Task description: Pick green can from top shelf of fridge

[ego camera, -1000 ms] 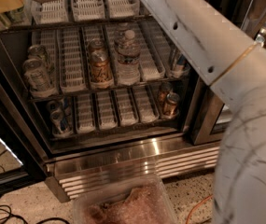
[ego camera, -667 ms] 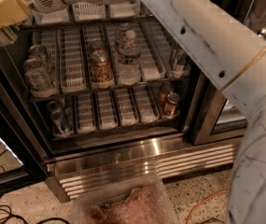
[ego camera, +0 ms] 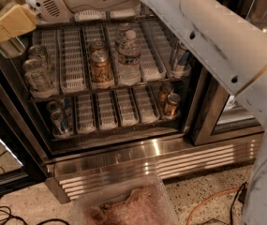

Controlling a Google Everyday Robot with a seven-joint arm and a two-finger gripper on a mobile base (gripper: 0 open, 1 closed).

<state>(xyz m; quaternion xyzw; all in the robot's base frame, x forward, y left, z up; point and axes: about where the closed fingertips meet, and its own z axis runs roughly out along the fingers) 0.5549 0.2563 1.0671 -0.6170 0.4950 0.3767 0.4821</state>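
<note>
The fridge (ego camera: 123,146) stands open in front of me, with wire racks and white slotted trays. My gripper (ego camera: 7,23), pale yellow, is at the upper left, level with the top shelf (ego camera: 93,16), of which only a strip of white trays shows under my white arm (ego camera: 208,36). The green can does not show clearly; the spot beside and behind the gripper is hidden by it and by the frame's edge.
The middle shelf holds two orange-brown cans (ego camera: 100,67), a water bottle (ego camera: 128,55) and silvery cans (ego camera: 37,74). More cans (ego camera: 170,102) stand on the lower shelf. A ribbed steel grille (ego camera: 161,163) runs along the base. A clear plastic bin (ego camera: 128,205) and an orange cable (ego camera: 212,200) lie on the floor.
The gripper has shifted a little down and to the right at the upper left corner. The arm now crosses lower over the right side of the view.
</note>
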